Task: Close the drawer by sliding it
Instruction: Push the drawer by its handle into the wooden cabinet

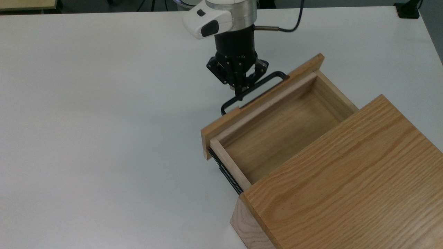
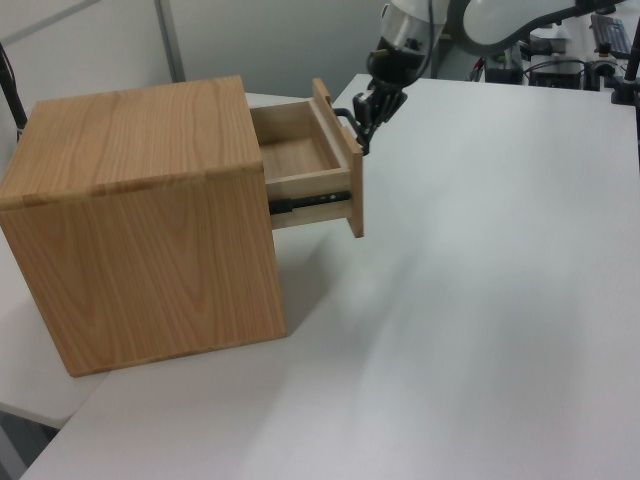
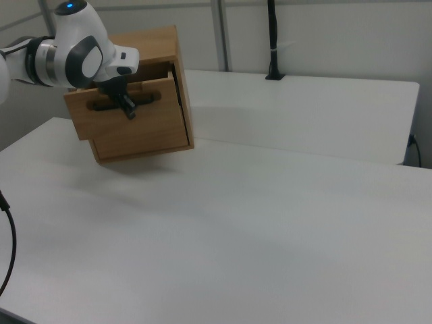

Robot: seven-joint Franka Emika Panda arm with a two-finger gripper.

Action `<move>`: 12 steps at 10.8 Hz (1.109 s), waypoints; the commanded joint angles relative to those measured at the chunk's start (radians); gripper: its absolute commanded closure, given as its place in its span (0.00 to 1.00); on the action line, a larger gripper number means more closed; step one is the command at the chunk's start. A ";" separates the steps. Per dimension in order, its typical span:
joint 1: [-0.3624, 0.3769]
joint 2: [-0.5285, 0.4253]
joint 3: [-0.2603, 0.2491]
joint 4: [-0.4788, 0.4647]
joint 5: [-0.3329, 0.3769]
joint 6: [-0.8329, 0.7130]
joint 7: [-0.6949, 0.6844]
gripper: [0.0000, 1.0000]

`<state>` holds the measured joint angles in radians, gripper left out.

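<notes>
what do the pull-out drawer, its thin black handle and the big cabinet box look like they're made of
The shallow light-wood drawer looks like pale, matte, unpainted wood, perhaps pine, with fine straight grain. Its thin black U-shaped handle looks like bent metal rod with a dark coating, though plastic cannot be ruled out. The larger oak-grained cabinet box shows bolder, darker grain; solid wood or veneer cannot be told.

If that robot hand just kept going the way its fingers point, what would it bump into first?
Most likely the black handle of the drawer: the hand sits right at it, fingers aimed at its bar. Just behind comes the drawer's wooden front panel. Whether it already touches the handle is hard to judge.
</notes>
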<state>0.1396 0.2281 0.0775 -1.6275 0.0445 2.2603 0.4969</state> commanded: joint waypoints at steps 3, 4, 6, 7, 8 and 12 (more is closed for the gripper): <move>0.043 0.120 -0.004 0.147 0.005 0.123 0.290 1.00; 0.055 0.149 -0.004 0.182 0.002 0.137 0.331 1.00; 0.066 0.187 -0.004 0.205 0.000 0.183 0.374 1.00; 0.072 0.203 -0.004 0.212 0.000 0.217 0.388 1.00; 0.072 0.211 -0.004 0.215 0.002 0.254 0.423 1.00; 0.078 0.246 -0.004 0.216 0.002 0.378 0.523 1.00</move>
<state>0.2024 0.4405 0.0782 -1.4451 0.0443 2.5699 0.9590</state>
